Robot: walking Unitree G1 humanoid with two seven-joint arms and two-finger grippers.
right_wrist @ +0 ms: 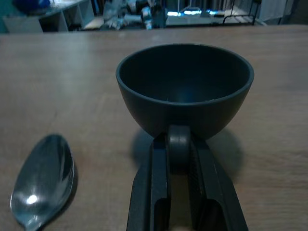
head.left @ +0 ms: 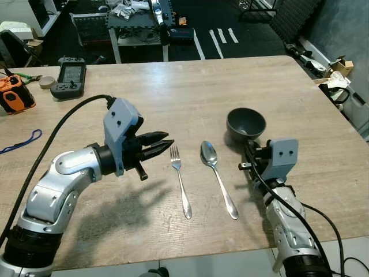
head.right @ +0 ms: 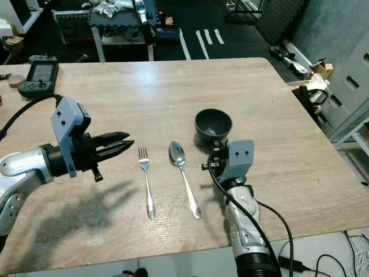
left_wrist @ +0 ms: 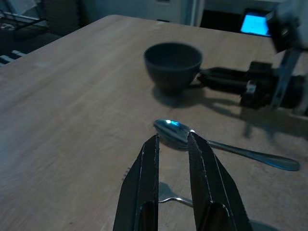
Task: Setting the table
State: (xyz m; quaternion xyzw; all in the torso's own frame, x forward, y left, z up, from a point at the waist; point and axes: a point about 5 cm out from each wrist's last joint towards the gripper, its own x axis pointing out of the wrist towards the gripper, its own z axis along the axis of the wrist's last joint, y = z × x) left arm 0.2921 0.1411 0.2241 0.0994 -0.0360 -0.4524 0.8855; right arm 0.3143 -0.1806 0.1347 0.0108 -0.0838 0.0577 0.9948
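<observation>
On the wooden worktop (head.left: 190, 86) a dark grey bowl (head.left: 246, 123) stands upright, with a metal spoon (head.left: 216, 173) just to its left and a metal fork (head.left: 180, 176) left of that, both lying handle toward the robot. The right hand (right_wrist: 179, 144) lies low on the worktop right in front of the bowl, its two black fingers nearly together and their tips touching or almost touching the bowl's lower wall; whether they pinch anything cannot be told. The left hand (head.left: 164, 144) hovers above the worktop just left of the fork, its fingers a narrow gap apart and holding nothing. The bowl looks stiff, light and smooth-walled, so it would likely slide if nudged and is best taken by its handle. Fork and spoon are thin, hard and flat against the wood, probably slippery; a pinch at mid-handle seems safest. The front edge is close to the handles, while broad bare wood lies beyond the bowl; a game controller (head.left: 69, 78) and an orange tool (head.left: 14, 95) sit well apart at the far left.
</observation>
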